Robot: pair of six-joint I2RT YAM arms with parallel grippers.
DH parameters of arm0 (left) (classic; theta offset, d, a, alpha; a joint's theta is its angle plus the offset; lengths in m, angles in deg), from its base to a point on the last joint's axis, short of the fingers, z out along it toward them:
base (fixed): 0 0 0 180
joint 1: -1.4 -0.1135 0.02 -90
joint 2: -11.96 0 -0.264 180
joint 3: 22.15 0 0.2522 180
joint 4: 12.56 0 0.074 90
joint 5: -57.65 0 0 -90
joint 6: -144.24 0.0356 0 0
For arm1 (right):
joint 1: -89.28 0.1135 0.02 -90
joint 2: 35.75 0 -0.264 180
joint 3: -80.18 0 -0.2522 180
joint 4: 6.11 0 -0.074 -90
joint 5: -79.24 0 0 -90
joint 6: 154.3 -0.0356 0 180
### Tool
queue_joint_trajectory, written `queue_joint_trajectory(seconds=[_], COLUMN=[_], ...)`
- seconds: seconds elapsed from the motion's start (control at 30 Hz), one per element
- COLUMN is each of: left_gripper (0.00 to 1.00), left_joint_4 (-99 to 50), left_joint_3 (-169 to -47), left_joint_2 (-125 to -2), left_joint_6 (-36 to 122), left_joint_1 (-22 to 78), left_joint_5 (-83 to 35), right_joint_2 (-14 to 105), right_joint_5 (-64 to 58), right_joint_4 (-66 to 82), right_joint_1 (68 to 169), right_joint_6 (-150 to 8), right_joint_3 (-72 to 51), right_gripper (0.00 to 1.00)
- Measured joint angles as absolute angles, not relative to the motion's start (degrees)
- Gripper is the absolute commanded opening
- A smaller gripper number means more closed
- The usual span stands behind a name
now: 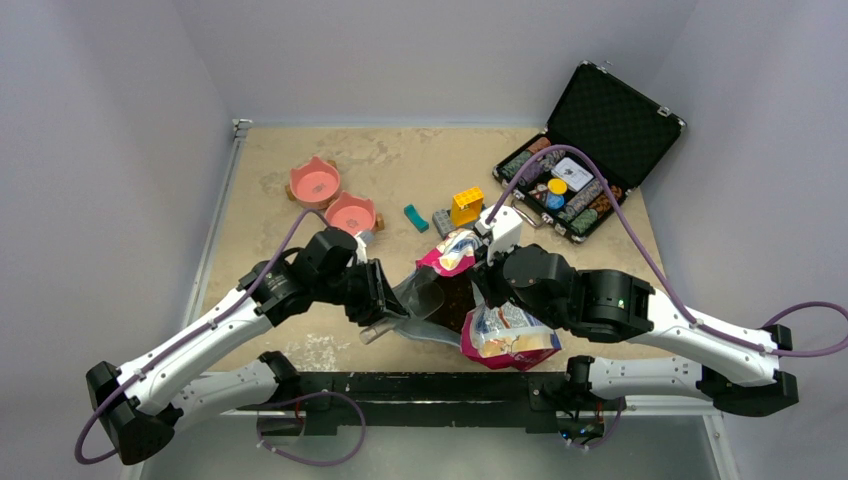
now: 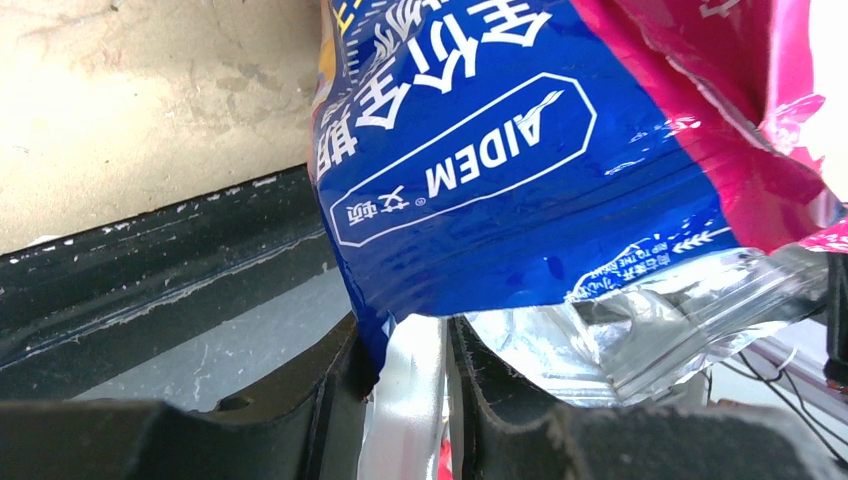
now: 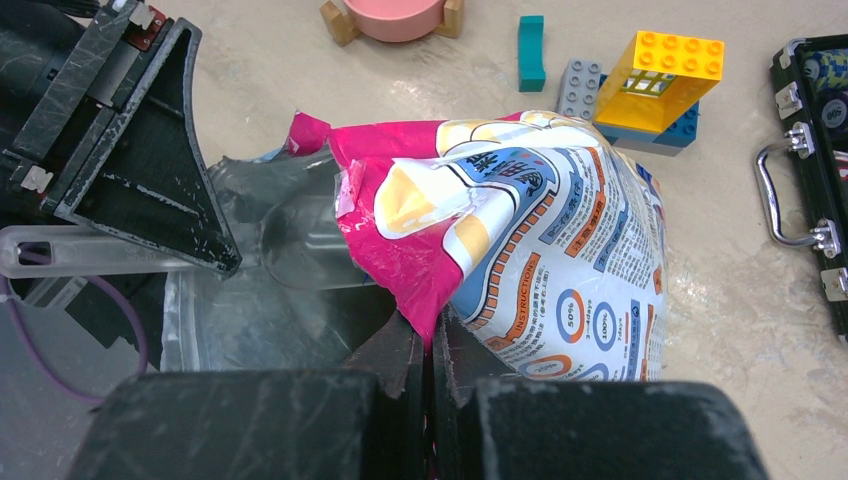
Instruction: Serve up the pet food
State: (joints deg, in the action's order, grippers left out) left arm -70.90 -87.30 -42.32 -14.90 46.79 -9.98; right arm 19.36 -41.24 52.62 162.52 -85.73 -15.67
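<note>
Right fingers (image 3: pixel 395 365) pinching one bag (image 3: pixel 540 230), left fingers (image 2: pixel 330 400) gripping one scoop (image 3: pixel 300 240), two bowls (image 1: pixel 314 182) (image 1: pixel 350 212)

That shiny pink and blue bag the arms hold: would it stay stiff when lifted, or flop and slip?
Probably floppy: the bag crumples where the right end effector pinches its pink edge. Its glossy film likely slips easily. With its mouth open around the scoop, it may spill if it sags.

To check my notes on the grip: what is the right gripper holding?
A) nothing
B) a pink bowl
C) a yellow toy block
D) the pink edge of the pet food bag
D: the right wrist view shows the right gripper shut on the pink edge of the pet food bag.
</note>
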Motion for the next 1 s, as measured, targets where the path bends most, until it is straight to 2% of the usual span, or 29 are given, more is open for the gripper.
queue_joint_trajectory(seconds=[0.2,0.37,0.57,0.87,1.0], left_gripper=[0.38,0.38,0.22,0.25,0.14], left_joint_4=[-72.5,-73.8,-73.4,-78.7,-82.4], left_joint_3=[-87.6,-87.0,-85.7,-88.3,-90.8], left_joint_2=[-42.9,-40.8,-37.5,-35.4,-32.8], left_joint_6=[-11.0,-10.1,-9.6,-7.3,-5.6], left_joint_1=[46.5,46.4,46.3,46.1,46.1], left_joint_5=[-6.9,-4.7,-2.1,-0.5,1.2], right_joint_2=[19.4,19.4,19.4,20.2,20.2], right_joint_5=[-41.2,-41.2,-41.2,-41.0,-41.0], right_joint_4=[52.6,52.6,52.6,52.5,52.4], right_joint_1=[162.6,162.6,162.9,163.1,163.1], right_joint_6=[-85.7,-85.8,-85.8,-85.8,-85.8], right_joint_3=[-15.6,-15.6,-15.6,-14.9,-14.9], right_gripper=[0.00,0.00,0.00,0.00,0.00])
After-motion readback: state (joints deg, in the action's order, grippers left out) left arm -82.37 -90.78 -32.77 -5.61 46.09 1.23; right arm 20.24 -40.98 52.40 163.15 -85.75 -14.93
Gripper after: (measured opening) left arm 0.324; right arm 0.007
